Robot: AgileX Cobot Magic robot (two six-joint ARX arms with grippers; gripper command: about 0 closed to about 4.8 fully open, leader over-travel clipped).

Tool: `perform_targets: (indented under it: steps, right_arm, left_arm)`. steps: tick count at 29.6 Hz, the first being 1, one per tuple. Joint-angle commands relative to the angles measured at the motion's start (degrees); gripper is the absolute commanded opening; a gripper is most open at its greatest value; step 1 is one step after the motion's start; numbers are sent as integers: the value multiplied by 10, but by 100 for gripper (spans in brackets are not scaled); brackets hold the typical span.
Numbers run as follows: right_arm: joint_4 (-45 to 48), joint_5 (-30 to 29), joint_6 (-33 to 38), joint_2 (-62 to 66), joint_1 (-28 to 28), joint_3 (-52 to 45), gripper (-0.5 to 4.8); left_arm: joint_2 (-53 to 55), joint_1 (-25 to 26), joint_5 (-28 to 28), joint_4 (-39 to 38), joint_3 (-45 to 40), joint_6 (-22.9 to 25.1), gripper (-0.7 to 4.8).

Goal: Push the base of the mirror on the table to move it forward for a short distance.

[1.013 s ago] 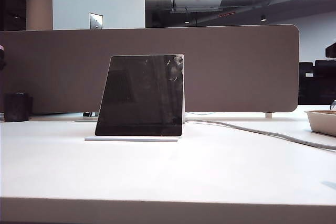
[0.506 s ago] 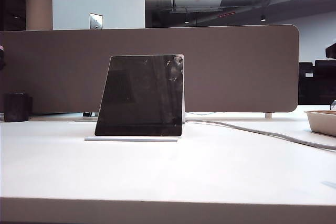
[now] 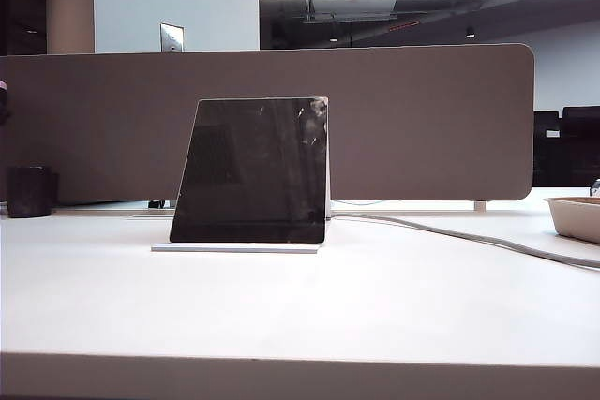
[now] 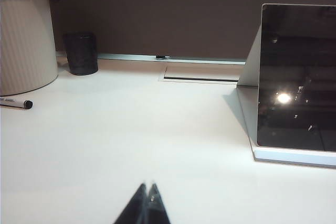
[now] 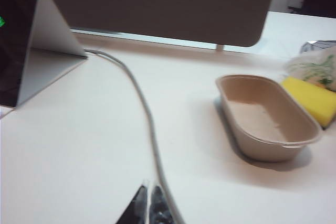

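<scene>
Mirror (image 3: pixel 251 170) and its flat white base (image 3: pixel 234 248) stand left of centre on the wide white table (image 3: pixel 375 306) in the exterior view, the dark glossy panel rising upright with its slanted edge on the left. Behind it runs a beige divider (image 3: pixel 422 128) with a rounded corner. A grey cable (image 3: pixel 469 236) trails from behind the mirror toward the right, where the end of a tan tray (image 3: pixel 575 217) shows at the edge. A dark cup (image 3: pixel 30 191) sits far left near the divider. Beyond, the room has a pale wall, a dark ceiling with pipes and one long bright light strip. Neither arm shows in this view.

From the left wrist view, the left pincer (image 4: pixel 147 198) hovers well above bare table (image 4: pixel 131 145), its tips pressed together, well apart from the mirror (image 4: pixel 296 77), whose base (image 4: pixel 294 156) lies flat on the surface. A dark cup (image 4: pixel 81 53), a ribbed white vessel (image 4: pixel 23 30) and a pen (image 4: pixel 17 104) sit at the far side, with a slot (image 4: pixel 202 77) cut in the tabletop by the divider.

From the right wrist view, the right pincer (image 5: pixel 148 203) also has its tips together, just beside the grey cable (image 5: pixel 142 108). The mirror's (image 5: pixel 18 35) edge and rear support (image 5: pixel 50 30) stand well apart from it. A tan oval tray (image 5: pixel 265 119) lies near a yellow sponge (image 5: pixel 311 98) and a crumpled bag (image 5: pixel 315 64).
</scene>
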Motion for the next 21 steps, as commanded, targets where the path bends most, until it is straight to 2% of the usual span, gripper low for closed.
perform_targets:
  steps: [1,7,21]
  right_arm:
    - [9,0,1,0,-20,0,22]
    - [9,-2,14,0,-40,0,22]
    - [10,-1,26,0,-39,0,22]
  left_arm:
    - [0,0,2,6,1,2,-5]
    - [0,0,2,6,1,2,-5]
    - [0,0,2,6,1,2,-5]
